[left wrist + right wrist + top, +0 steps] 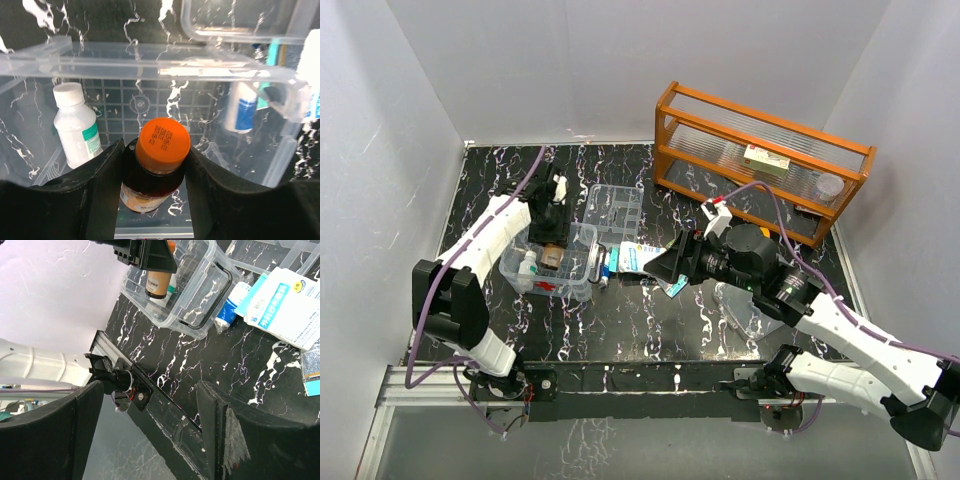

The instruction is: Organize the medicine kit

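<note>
- The left gripper (155, 165) is clamped on the orange-capped bottle (164, 144), holding it upright inside the medicine kit (575, 285).
- Released tilted, it may topple onto the white bottle (75, 122) beside it.
- The right gripper (150, 425), jaws apart, hovers right of the kit.

Top external: high, behind arm bases, tilted down; whole black white-veined table (650, 320) in frame; left wrist: very near, looking down into clear plastic rounded-rectangular box (150, 62), brown bottle with orange screw cap (163, 145) mid-frame; right wrist: low, farther off, facing left across tabletop; all three share box, bottle.
</note>
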